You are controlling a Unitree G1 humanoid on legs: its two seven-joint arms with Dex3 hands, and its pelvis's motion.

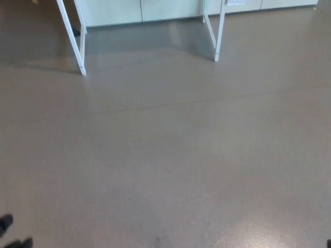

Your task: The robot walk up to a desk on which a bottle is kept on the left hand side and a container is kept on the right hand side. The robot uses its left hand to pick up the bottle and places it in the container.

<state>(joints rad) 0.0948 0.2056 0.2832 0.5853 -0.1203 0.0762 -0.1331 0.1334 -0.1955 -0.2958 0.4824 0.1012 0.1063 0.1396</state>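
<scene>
- Two white desk legs [72, 39] and [217, 33] stand on a bare grey-brown floor [170, 155] before pale cabinets [139, 10].
- Neither bottle nor container shows.
- Left hand [10, 232]: dark tips only, grip unclear.

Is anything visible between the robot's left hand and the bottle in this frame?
That cannot be judged: neither the bottle nor the container shows. Only the white desk legs appear at the top, beyond a stretch of bare floor with nothing standing on it. A sliver of the left hand shows at the lower left.
</scene>
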